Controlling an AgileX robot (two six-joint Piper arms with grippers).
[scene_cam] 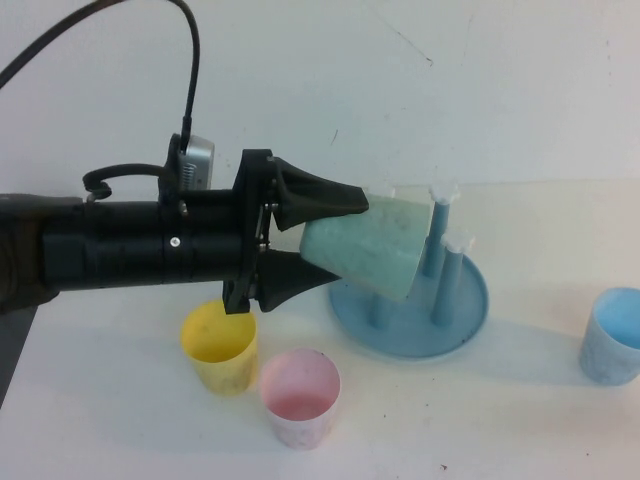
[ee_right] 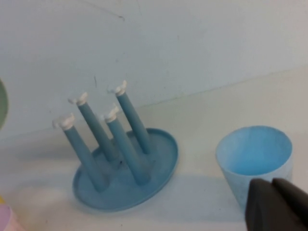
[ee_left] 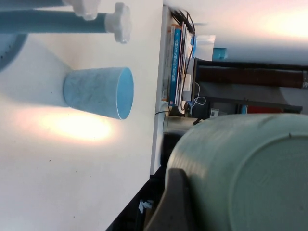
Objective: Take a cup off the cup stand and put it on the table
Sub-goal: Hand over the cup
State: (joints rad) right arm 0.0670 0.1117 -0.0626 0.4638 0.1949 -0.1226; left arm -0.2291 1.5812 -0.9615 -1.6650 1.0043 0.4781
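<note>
Toward the near edge of the table (scene_cam: 520,420) stood a pink cup (scene_cam: 300,397) and a yellow cup (scene_cam: 219,346), with a light blue cup (scene_cam: 611,335) off toward the right edge. Just above and behind them the left gripper (scene_cam: 300,238) was clamped on the cup (scene_cam: 365,245), held off the table, its long axis lying nearly level, mouth toward the cup stand (scene_cam: 410,310) just beyond. The pegs looked bare, so setting it down called for tipping it upright. The right gripper (ee_right: 279,204) hung near the light blue cup, fingers seemingly together.
</note>
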